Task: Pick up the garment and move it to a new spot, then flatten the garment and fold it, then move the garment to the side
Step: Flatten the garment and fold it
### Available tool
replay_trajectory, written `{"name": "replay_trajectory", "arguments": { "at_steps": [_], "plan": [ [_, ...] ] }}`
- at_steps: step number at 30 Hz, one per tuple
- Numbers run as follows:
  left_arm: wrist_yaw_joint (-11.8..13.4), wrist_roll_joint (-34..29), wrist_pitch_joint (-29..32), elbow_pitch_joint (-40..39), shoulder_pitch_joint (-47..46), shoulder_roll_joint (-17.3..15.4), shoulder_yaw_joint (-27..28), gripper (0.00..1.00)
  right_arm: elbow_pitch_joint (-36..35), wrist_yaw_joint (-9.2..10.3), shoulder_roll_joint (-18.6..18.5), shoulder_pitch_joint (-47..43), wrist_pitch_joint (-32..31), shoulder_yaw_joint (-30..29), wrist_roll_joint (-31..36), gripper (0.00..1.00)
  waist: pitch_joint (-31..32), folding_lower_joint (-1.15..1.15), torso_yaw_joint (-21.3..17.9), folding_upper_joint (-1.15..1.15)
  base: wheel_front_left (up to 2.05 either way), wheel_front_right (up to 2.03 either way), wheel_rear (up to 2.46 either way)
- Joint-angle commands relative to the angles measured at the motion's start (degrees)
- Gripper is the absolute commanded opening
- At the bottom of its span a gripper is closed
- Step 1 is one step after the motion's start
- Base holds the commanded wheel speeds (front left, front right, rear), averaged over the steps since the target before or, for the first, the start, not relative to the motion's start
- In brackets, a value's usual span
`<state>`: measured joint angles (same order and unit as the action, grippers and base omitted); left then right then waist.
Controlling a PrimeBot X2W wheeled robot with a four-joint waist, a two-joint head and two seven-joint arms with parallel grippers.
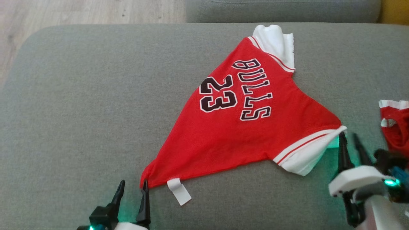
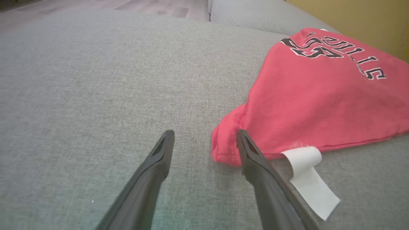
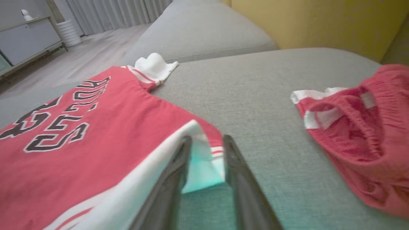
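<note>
Red jersey (image 1: 243,127) | left gripper (image 1: 133,184) spread | right gripper (image 3: 204,139) parted astride sleeve (image 3: 143,182) | right wrist view: shorts (image 3: 358,137)

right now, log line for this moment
jersey: spread on sofa | left gripper: open, at hem corner | right gripper: straddling sleeve cuff

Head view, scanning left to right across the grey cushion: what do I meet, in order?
left gripper → jersey → right gripper → shorts
</note>
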<state>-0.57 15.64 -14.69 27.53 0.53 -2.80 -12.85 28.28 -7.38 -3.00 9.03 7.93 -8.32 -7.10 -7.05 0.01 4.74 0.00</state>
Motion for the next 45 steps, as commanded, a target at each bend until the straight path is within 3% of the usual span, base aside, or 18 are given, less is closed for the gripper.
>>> {"name": "replay_trajectory", "arguments": {
  "at_steps": [1, 6, 12, 20, 28, 37, 45],
  "plan": [
    [-0.01, 0.24, -0.31, -1.24, -1.31, -0.08, 1.67, 1.00, -0.88, -0.11, -0.24, 1.71, 1.52, 0.28, 0.87, 1.00, 0.27, -0.01, 0.13, 0.00, 0.00, 0.00, 0.00],
    [0.29, -0.20, -0.31, -1.63, -0.56, -0.08, 2.82, 1.00, -0.12, -0.11, 0.02, 2.63, 6.76, -3.20, 6.11, 1.00, 2.02, -0.01, -0.18, 0.00, 0.00, 0.00, 0.00],
    [2.37, -4.04, -0.31, -4.71, 0.93, -0.08, 5.21, 1.00, -9.80, -0.11, 0.11, -2.66, 7.05, 4.49, 3.51, 1.00, 4.68, -0.01, -1.04, 0.00, 0.00, 0.00, 0.00],
    [2.31, -6.34, -0.31, -5.01, 3.28, -0.08, 6.10, 1.00, -4.62, -0.11, 0.12, -7.52, 7.06, 5.52, 5.10, 1.00, 6.61, -0.01, -0.99, 0.00, 0.00, 0.00, 0.00],
    [2.29, -5.94, -0.31, -5.56, 4.10, -0.08, 6.25, 1.00, -4.71, -0.11, 0.12, -7.04, 7.07, 5.82, 4.77, 1.00, 6.51, -0.01, -1.40, 0.00, 0.00, 0.00, 0.00],
    [-1.37, -0.82, -0.31, -3.33, 2.14, -0.08, 3.55, 1.00, -5.49, -0.11, 0.12, -5.95, 7.07, 8.02, 4.10, 1.00, 4.57, -0.01, -2.21, 0.00, 0.00, 0.00, 0.00],
    [-3.97, 5.79, -0.31, 3.00, -1.00, -0.08, 2.01, 1.00, -6.73, -0.11, 0.12, -5.02, 7.07, 5.47, 5.56, 1.00, 2.22, -0.01, -4.92, 0.00, 0.00, 0.00, 0.00]
  ]
}}
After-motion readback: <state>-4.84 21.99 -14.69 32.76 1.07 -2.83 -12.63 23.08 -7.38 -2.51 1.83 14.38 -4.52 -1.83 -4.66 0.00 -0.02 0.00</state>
